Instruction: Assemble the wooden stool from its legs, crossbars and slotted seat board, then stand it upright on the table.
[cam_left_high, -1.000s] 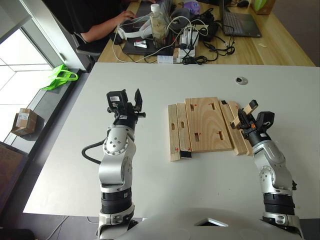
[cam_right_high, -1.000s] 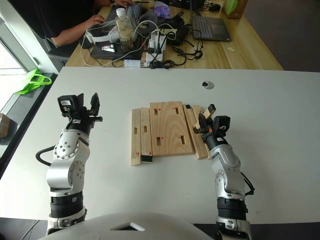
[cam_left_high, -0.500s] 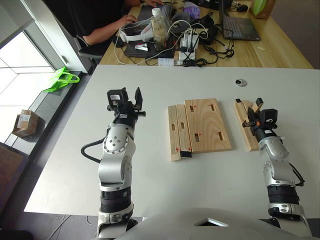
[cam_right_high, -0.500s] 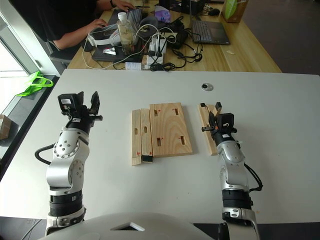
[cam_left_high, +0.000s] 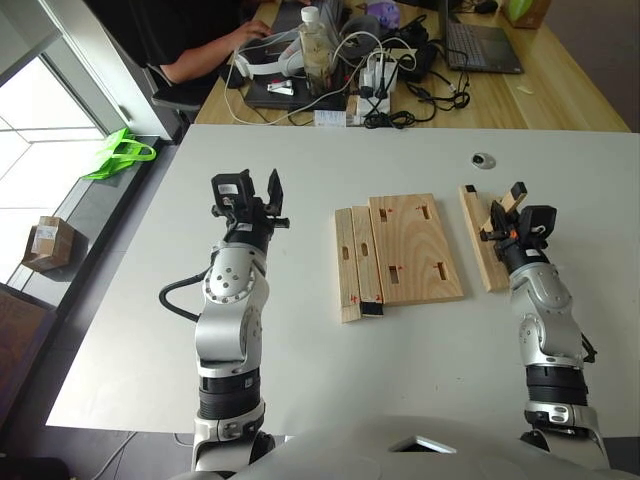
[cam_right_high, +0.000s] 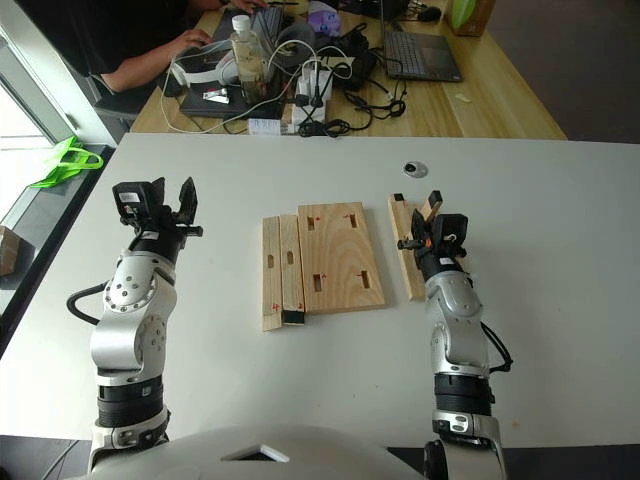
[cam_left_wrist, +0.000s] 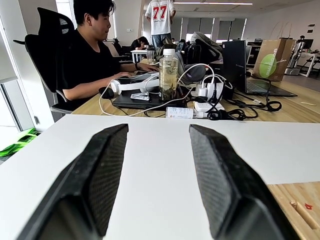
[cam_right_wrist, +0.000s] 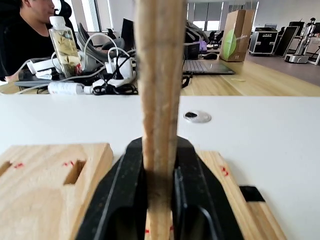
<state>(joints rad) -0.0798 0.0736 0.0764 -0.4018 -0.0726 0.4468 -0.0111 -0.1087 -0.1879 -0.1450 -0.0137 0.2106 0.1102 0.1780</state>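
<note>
We saw the left gripper (cam_left_wrist: 156, 145) held above the white table (cam_left_high: 300, 170), its two black fingers spread apart and holding nothing. To its right lay two narrow slotted wooden slats (cam_left_high: 355, 262), side by side against the broad pale wooden seat board with four slots (cam_left_high: 415, 250). Apart from the board lay a long wooden strip (cam_left_high: 478, 245). Over it the right gripper (cam_left_high: 500, 228) was clamped on a thin light wooden bar (cam_right_wrist: 159, 75), tilted upward.
</note>
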